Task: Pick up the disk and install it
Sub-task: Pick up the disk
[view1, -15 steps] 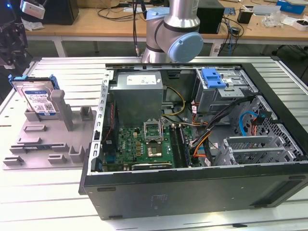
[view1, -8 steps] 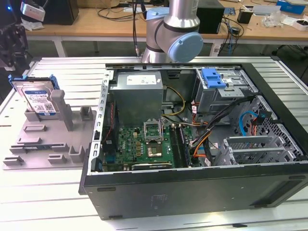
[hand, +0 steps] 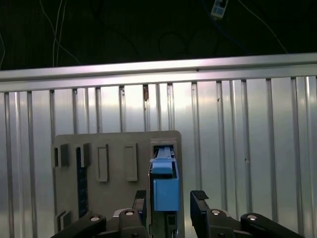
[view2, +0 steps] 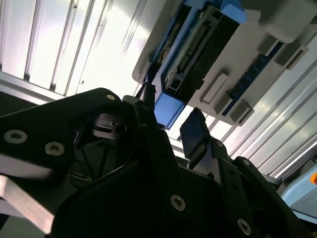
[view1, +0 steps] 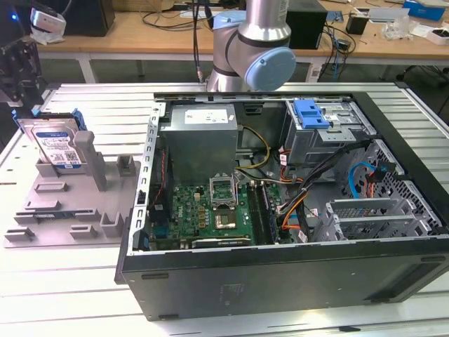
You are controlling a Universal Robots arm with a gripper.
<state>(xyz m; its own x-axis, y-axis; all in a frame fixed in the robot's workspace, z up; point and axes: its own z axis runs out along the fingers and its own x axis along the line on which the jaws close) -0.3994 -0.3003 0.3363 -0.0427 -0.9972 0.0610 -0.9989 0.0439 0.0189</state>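
The tool [hand: 170,208] is standing open, holding nothing; I am seeing one black finger on each side of the disk [hand: 165,186], a flat silver hard drive in a bright blue plastic carrier frame. The disk is standing upright in a grey plastic fixture [view1: 63,210] on the ribbed metal surface [view1: 70,281], beside the open black computer case [view1: 280,281].

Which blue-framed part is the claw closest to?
The labelled disk standing in the grey holder; the gripper straddles its blue frame. The blue clip sits in the computer.
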